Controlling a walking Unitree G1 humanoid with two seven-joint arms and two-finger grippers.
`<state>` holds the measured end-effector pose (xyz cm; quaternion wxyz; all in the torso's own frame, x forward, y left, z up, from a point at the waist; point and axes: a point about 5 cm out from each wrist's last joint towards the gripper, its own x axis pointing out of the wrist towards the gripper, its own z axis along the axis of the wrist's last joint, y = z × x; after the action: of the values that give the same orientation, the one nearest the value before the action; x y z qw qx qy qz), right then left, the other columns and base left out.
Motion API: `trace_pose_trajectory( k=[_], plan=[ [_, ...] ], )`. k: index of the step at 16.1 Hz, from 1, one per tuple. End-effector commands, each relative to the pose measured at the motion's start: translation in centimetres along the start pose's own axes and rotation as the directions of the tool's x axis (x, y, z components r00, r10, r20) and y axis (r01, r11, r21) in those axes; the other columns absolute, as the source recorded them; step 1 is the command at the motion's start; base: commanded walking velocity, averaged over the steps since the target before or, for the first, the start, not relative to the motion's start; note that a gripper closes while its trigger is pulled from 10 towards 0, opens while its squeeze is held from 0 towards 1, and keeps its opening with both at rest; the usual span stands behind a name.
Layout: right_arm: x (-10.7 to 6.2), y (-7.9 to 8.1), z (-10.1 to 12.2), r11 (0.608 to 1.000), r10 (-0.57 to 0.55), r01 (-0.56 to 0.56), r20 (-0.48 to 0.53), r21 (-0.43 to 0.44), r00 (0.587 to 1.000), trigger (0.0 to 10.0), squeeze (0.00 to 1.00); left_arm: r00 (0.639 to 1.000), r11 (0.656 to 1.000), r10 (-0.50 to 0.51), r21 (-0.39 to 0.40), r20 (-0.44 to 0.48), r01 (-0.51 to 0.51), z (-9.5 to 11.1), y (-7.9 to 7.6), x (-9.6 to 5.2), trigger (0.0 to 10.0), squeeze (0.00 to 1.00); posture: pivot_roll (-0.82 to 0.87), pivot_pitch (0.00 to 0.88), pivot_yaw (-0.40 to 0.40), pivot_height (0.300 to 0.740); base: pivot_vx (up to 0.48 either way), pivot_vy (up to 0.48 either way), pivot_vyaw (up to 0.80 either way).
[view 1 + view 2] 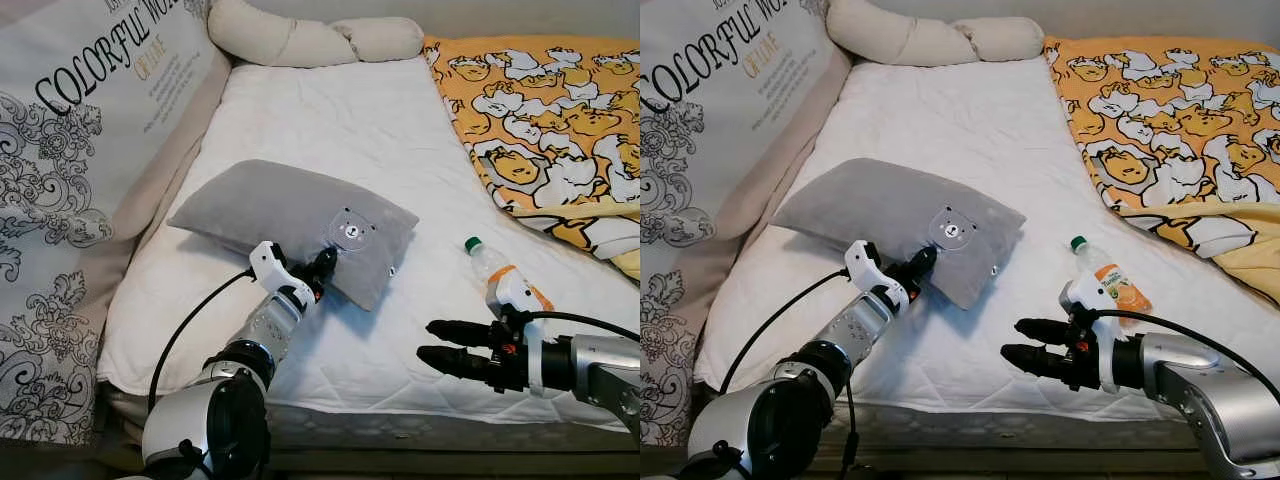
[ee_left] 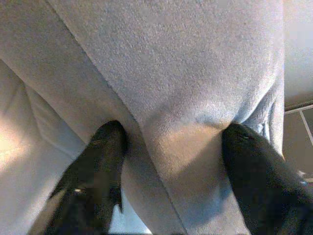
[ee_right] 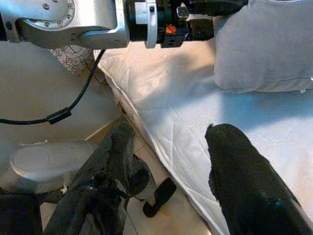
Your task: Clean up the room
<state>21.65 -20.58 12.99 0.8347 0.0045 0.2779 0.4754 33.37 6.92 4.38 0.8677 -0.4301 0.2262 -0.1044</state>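
Observation:
A grey pillow [image 1: 290, 215] with a small bear patch lies on the white mattress [image 1: 330, 110], its near edge held up by my left gripper. My left gripper [image 1: 322, 266] is at the pillow's near edge. In the left wrist view its fingers [image 2: 105, 152] stand wide apart, with the pillow's edge [image 2: 176, 98] between them. A clear bottle [image 1: 490, 268] with a green cap and orange label lies on the mattress to the right. My right gripper [image 1: 426, 340] hovers open over the bed's front edge, just in front of the bottle, with nothing between its fingers [image 3: 234, 161].
A yellow cartoon-print blanket [image 1: 550, 110] covers the bed's far right. A large printed cushion [image 1: 80, 130] leans along the left side. A beige bolster [image 1: 300, 40] lies at the head. Floor shows below the bed's front edge [image 3: 161, 161].

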Motion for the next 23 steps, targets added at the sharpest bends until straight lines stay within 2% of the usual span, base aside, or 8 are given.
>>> trace_pose_trajectory(
  k=[1, 19, 22, 23],
  plan=[
    [-0.05, 0.14, 0.18, 1.000, -0.005, 0.005, -0.005, -0.022, 1.000, 10.0, 0.00, 1.000, 1.000, -0.004, -0.008, -0.007, 0.004, -0.33, -0.38, 0.14, 0.0, 0.00, -0.33, 0.000, 0.091, 0.740, 0.000, 0.000, 0.00],
    [0.62, -0.16, 0.24, 0.999, 0.000, 0.000, -0.007, -0.047, 1.000, 10.0, 0.00, 0.999, 0.999, -0.005, 0.052, -0.046, 0.007, -0.38, -0.43, 0.18, 0.0, 0.00, -0.31, 0.000, 0.099, 0.740, 0.000, 0.000, 0.00],
    [0.69, -0.19, 0.33, 0.999, 0.000, 0.000, -0.003, -0.051, 1.000, 10.0, 0.00, 0.996, 0.993, -0.038, 0.107, -0.082, 0.047, -0.53, -0.59, 0.16, 0.0, 0.00, -0.31, 0.000, 0.101, 0.740, 0.000, 0.000, 0.00],
    [0.67, -0.29, 0.40, 0.999, -0.001, 0.001, 0.000, -0.053, 1.000, 10.0, 0.00, 0.989, 0.981, -0.081, 0.168, -0.123, 0.101, -0.73, -0.89, 0.16, 0.0, 0.00, -0.30, 0.000, 0.101, 0.740, 0.000, 0.000, 0.00]
  ],
)
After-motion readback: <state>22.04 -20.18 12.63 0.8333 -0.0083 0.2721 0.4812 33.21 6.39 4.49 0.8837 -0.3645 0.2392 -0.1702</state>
